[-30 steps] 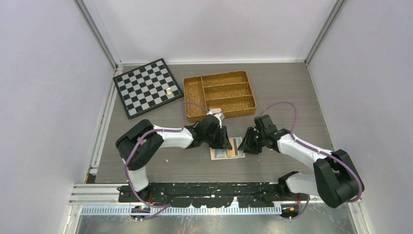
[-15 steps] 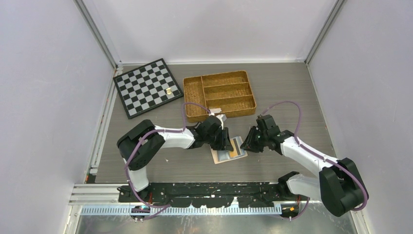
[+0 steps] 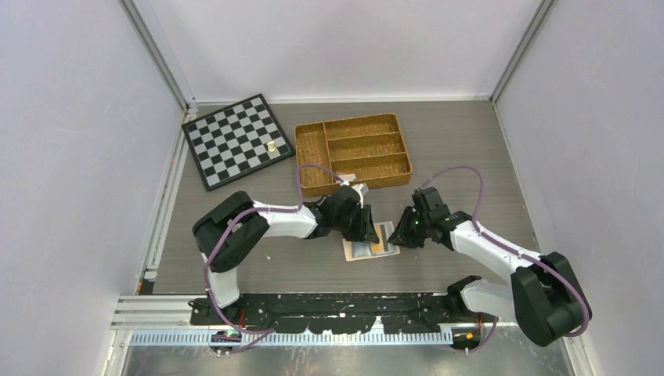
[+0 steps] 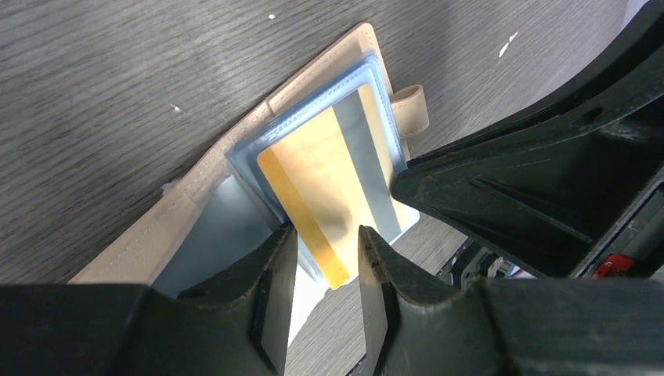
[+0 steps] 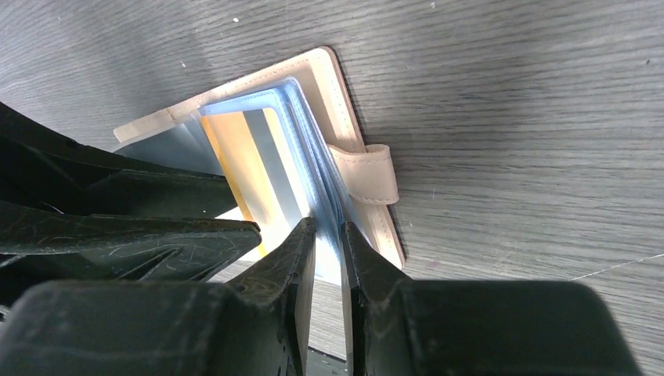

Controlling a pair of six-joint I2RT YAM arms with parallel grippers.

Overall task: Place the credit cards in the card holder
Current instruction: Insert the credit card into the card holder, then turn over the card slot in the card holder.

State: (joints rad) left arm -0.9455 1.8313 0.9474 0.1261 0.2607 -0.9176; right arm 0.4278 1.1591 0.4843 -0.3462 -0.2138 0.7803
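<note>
My right hand (image 5: 326,227) just pinched shut.
It grasps the clear sleeves (image 5: 312,153) at 3 o'clock of the card holder (image 5: 329,74); left hand (image 4: 325,233), still part shut, straddles the unseated orange card (image 4: 337,180).

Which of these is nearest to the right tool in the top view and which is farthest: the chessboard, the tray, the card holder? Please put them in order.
1. Card holder: right at the right tool, on its left side.
2. Tray: behind the tool, toward the back wall.
3. Chessboard: at the back left, beyond the tray.

The card holder (image 5: 364,176) looks matt leather, its sleeves (image 5: 301,125) glossy plastic.
</note>
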